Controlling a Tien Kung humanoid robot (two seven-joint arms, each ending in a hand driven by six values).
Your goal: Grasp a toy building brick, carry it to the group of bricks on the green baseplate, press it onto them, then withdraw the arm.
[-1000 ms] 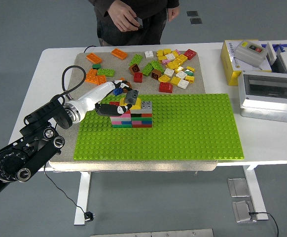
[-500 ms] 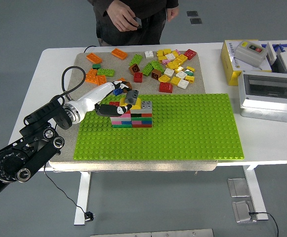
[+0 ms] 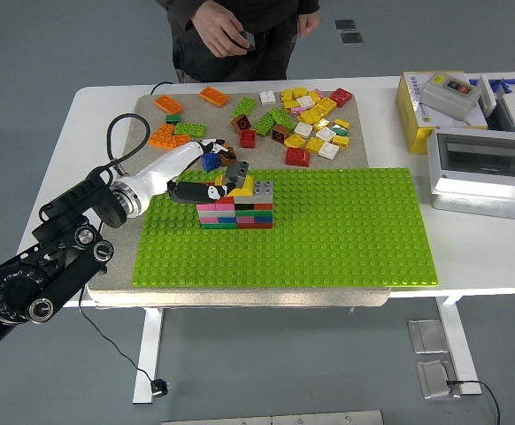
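Near edge, at about 8 o'clock: black left arm reaches in, left hand (image 3: 206,181) over the stack. Fingers spread open beside a small grey plastic brick (image 3: 236,174), tilted, at the top of the layered multicoloured brick stack (image 3: 237,205) on the green studded baseplate (image 3: 328,230); seated or not, cannot tell. Brick looks light, rigid, slick-sided: best pinched across its side walls, pressed square from above. At 12 o'clock, loose bricks (image 3: 306,124); beyond, a person's hand (image 3: 225,37) holding a small dark object.

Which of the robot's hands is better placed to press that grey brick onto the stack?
The left hand. It is right beside the grey brick on the brick stack on the green baseplate. No right arm is in view.
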